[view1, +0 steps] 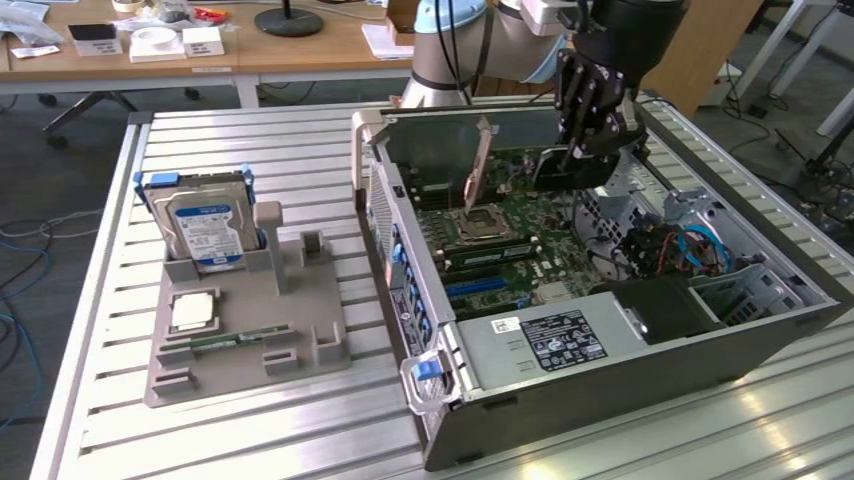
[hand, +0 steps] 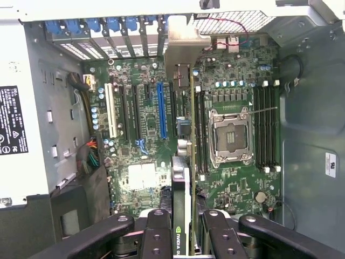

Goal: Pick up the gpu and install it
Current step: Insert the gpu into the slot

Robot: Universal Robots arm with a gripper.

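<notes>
I hold the gpu (hand: 182, 216) on edge between my fingers, and my gripper (hand: 186, 229) is shut on its near end. The black cooler with a green label faces one side. The thin green board edge (hand: 192, 140) runs away toward the silver end bracket (hand: 180, 51) at the case's slot wall. The card lies over the motherboard between the blue slot (hand: 161, 110) and the CPU socket (hand: 232, 135). I cannot tell whether it touches a slot. In the exterior view my gripper (view1: 587, 150) hangs above the open case, with the gpu's bracket (view1: 475, 170) standing toward the exterior view's left.
The open computer case (view1: 601, 340) lies on a slatted metal table (view1: 267, 430). At the exterior view's left, a grey holder (view1: 247, 350) carries a silver hard drive (view1: 203, 228) and a RAM stick (view1: 230, 340). Cables (view1: 687, 250) crowd the case's right side.
</notes>
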